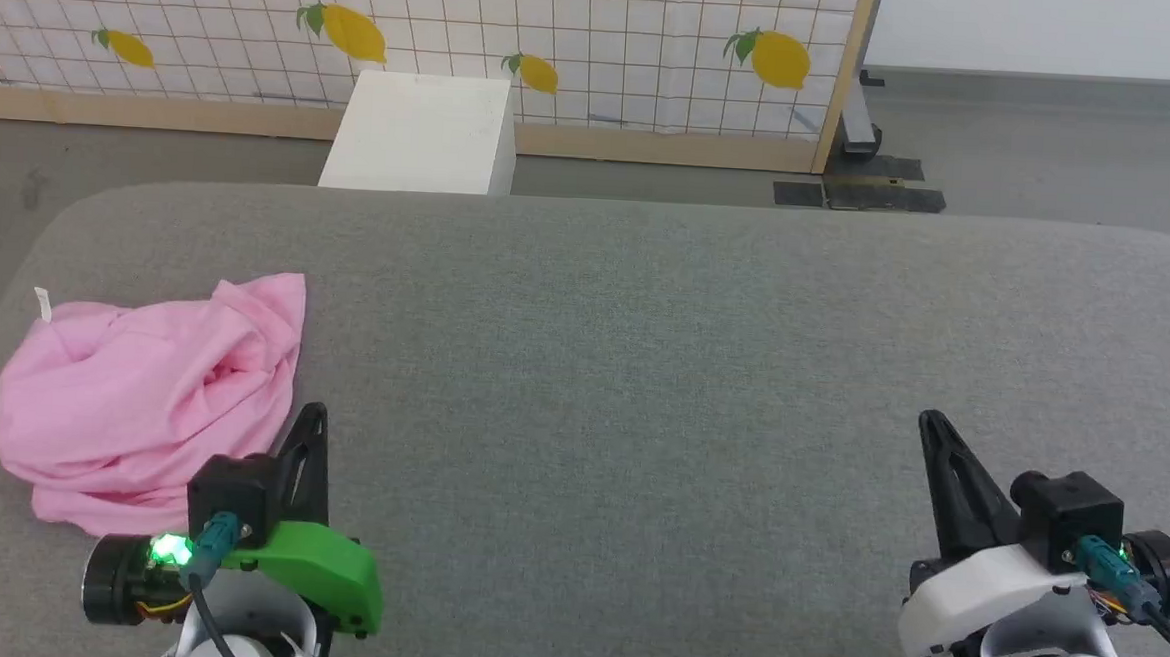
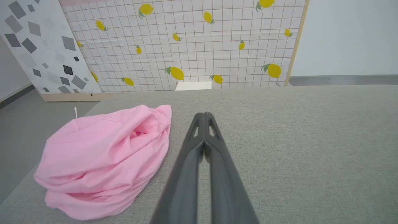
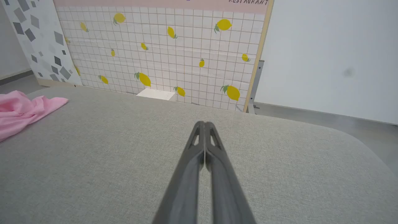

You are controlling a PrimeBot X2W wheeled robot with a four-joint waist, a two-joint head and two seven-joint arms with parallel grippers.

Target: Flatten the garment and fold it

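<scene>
Head view: a crumpled light-pink thin-fabric garment (image 1: 146, 396) lies at left on grey upholstery (image 1: 643, 372). The left gripper (image 1: 315, 413) sits beside it and the right gripper (image 1: 931, 419) at lower right, both with jaws together and empty. Left wrist view: it is probably light and limp, so pinch a hem. Right wrist view: the garment is at the left edge.

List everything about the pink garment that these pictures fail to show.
- Crumpled light-pink thin-fabric garment: its true outline and hems, buried in its own folds, head and left wrist views.
- Small white label tag: print too small, head view.
- Garment's near edge: covered by the black-fingered left gripper's wrist, head view.
- Most of the garment: cut off by the left edge, right wrist view.
</scene>
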